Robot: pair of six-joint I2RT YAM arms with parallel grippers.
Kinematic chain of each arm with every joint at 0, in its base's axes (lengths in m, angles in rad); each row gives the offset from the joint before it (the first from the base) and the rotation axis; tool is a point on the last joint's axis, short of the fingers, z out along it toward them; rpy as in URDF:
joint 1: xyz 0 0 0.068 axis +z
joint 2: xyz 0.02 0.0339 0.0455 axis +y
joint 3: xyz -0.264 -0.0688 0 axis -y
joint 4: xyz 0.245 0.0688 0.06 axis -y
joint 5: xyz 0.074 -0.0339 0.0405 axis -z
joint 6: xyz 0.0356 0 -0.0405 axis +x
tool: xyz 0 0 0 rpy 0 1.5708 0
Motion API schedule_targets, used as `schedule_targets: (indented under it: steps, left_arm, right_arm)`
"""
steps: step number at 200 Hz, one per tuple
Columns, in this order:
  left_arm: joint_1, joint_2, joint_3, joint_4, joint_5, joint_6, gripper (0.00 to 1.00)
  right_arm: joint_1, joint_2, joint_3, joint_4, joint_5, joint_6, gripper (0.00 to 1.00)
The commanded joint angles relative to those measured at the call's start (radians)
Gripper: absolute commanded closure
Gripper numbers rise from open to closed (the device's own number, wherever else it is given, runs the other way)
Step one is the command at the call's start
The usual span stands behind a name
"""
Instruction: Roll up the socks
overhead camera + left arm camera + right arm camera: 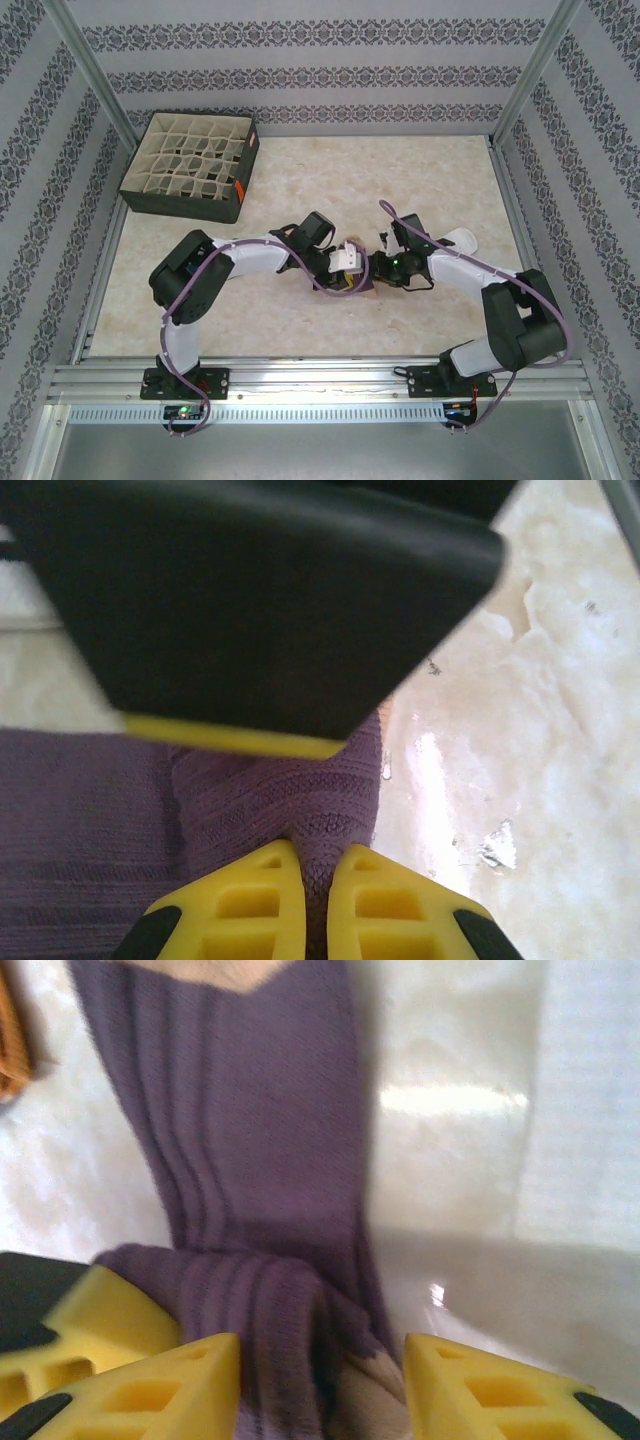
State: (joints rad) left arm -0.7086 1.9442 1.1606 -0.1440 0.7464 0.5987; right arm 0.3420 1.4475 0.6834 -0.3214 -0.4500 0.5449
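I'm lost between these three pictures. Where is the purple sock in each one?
Top external: the purple sock lies mid-table, between the two arms' tips.
Left wrist: it spreads from the lower left to the centre, with a fold pinched by the left gripper at the bottom edge.
Right wrist: it runs down from the top and bunches between the parted jaws of the right gripper.
Shared landmark: the pale marbled tabletop beneath it.

Socks point(250, 1140) purple, ribbed, with thin darker stripes (tan at one end); beside them, yellow fingers point(250, 910), cream marbled table point(300, 180).
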Motion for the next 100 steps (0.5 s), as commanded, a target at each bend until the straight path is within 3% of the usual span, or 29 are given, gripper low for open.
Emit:
schedule_targets:
  steps: [1,79,100]
  left_arm:
    - [0.034,0.047,0.032,-0.151,0.107,-0.137,1.0]
    - [0.083,0.178,0.107,-0.17,0.1,-0.359,1.0]
    - [0.084,0.185,0.097,-0.142,0.099,-0.368,0.97]
  right_arm:
    - [0.001,-0.033,-0.036,0.045,-0.01,-0.002,0.53]
    - [0.037,0.01,-0.053,0.102,-0.014,-0.003,0.54]
    - [0.037,0.075,-0.027,0.069,0.016,0.009,0.65]
